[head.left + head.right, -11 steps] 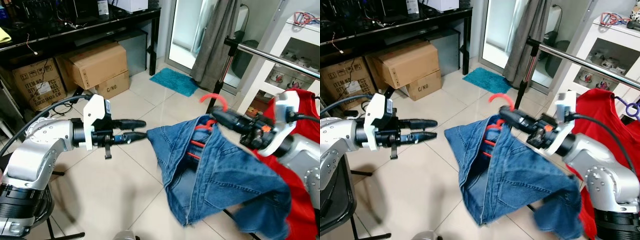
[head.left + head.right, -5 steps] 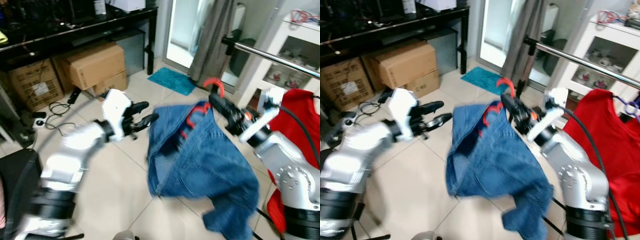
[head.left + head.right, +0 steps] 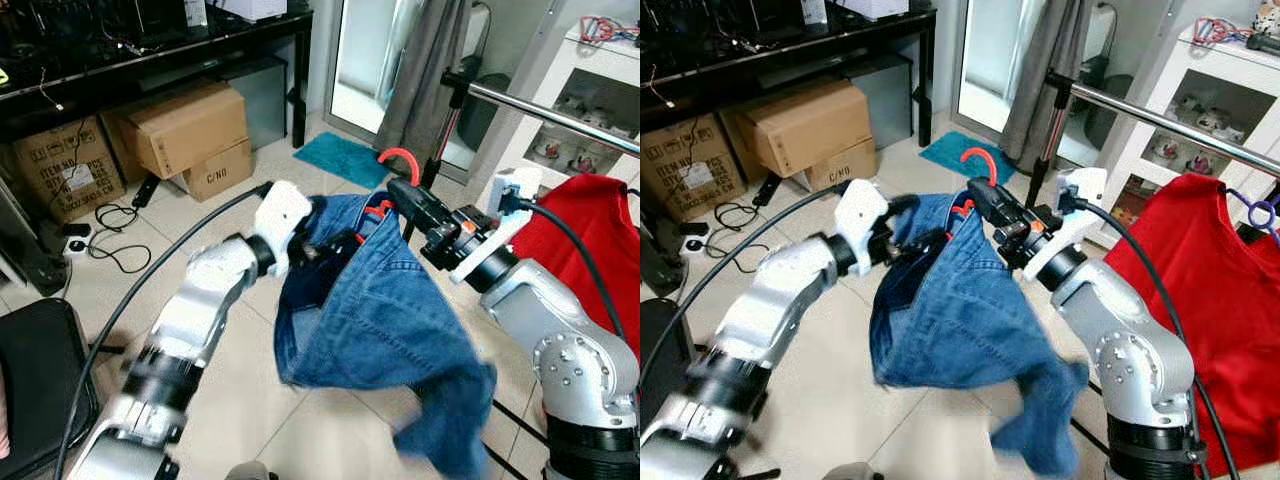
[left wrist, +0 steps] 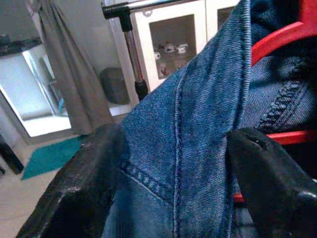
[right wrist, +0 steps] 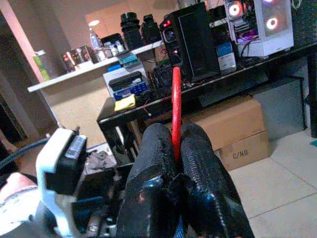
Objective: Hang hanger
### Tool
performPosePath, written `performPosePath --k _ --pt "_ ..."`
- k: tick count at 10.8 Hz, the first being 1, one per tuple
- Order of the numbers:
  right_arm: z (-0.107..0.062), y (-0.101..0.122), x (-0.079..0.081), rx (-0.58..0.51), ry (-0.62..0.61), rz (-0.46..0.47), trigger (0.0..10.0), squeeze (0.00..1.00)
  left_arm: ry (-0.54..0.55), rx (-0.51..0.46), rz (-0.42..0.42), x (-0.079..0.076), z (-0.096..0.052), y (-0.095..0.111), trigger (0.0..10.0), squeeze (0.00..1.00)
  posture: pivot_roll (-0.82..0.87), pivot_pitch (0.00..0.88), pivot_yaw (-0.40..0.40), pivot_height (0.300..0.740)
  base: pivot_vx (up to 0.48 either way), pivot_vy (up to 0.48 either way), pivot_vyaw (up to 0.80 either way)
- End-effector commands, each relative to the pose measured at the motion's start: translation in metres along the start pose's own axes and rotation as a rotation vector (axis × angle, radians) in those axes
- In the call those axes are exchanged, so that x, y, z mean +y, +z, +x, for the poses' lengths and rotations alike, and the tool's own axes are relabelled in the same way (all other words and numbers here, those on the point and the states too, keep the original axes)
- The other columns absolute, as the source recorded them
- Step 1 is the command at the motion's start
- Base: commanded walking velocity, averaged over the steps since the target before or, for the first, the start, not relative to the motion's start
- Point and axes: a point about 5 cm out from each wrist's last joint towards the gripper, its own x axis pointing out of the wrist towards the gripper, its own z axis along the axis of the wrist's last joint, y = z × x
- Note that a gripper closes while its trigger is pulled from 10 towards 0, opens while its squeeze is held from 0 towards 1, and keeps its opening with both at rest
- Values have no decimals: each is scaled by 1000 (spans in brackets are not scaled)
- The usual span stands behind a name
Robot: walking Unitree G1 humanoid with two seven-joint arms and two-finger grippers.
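Red hanger with denim garment draped on it, held mid-air below and left of the rail. Right claw pinched tight on the hanger's neck. Since a second ago the left claw has moved in from well apart; fingers now spread either side of a denim fold (steadying it, probably). Hook not yet on rail. Rail's near end is bare; red shirt hangs further right

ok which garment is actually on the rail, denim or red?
The red garment: it hangs from the rail at right. The denim garment is off it, on the red hanger clamped in the right gripper.
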Motion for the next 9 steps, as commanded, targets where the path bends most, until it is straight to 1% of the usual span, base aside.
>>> performPosePath --k 1,2,3,4,7,9 --pt "4 9 11 -27 59 -3 0 0 10 18 53 -2 7 1 10000 1000 152 0 -45 740 0 0 0" --pt "4 10 13 -34 70 7 0 0 74 40 71 3 8 -3 10000 1000 150 0 -45 740 0 0 0" --pt "4 11 14 -43 74 18 0 0 79 36 60 3 9 -5 2824 714 152 0 -47 740 0 0 0" --pt "4 13 14 -61 79 41 0 0 82 39 72 2 8 -8 0 0 156 0 -48 740 0 0 0" --pt "4 17 18 -85 125 85 0 0 120 49 72 5 8 -14 0 0 157 0 -48 740 0 0 0" --pt "2 18 17 -86 125 88 0 0 119 37 74 5 8 -13 0 0 155 0 -48 740 0 0 0"
